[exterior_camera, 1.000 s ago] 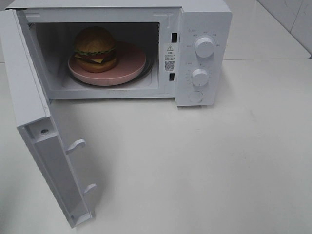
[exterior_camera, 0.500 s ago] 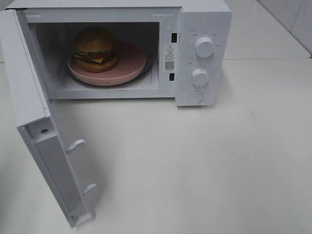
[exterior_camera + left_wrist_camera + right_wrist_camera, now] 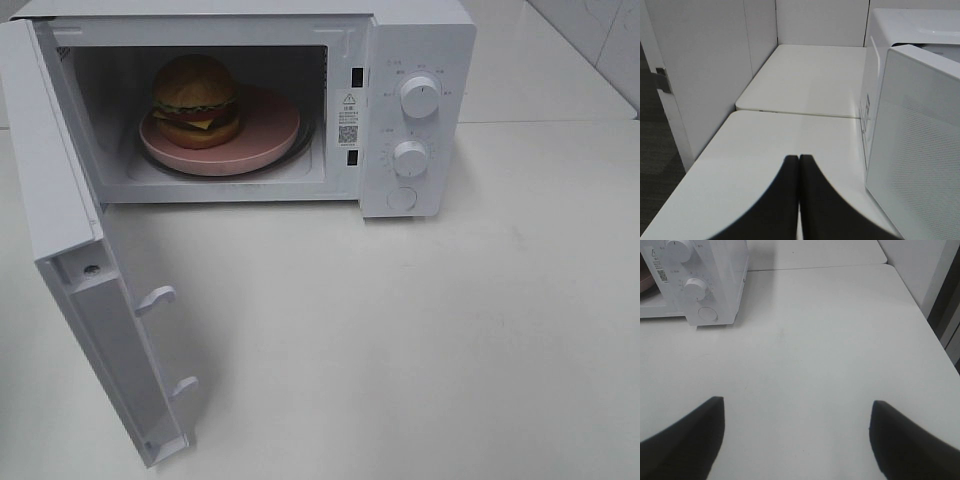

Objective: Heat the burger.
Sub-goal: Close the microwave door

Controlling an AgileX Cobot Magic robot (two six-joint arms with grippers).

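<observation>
Well, the burger [image 3: 196, 100] upright, bun uppermost.

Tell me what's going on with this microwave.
The burger sits on its pink plate inside the microwave, whose door stands wide open. Nothing is being handled: the left pincer is shut and empty near the door, and the right pincer is open and empty over the table.

Left gripper [image 3: 799, 161]: black fingers pressed together, lower middle of frame.
Table [image 3: 755, 150]: white, beneath the gripper.
Microwave door [image 3: 920, 150]: white, right side.
Wall panel [image 3: 705, 65]: upper left.
</observation>
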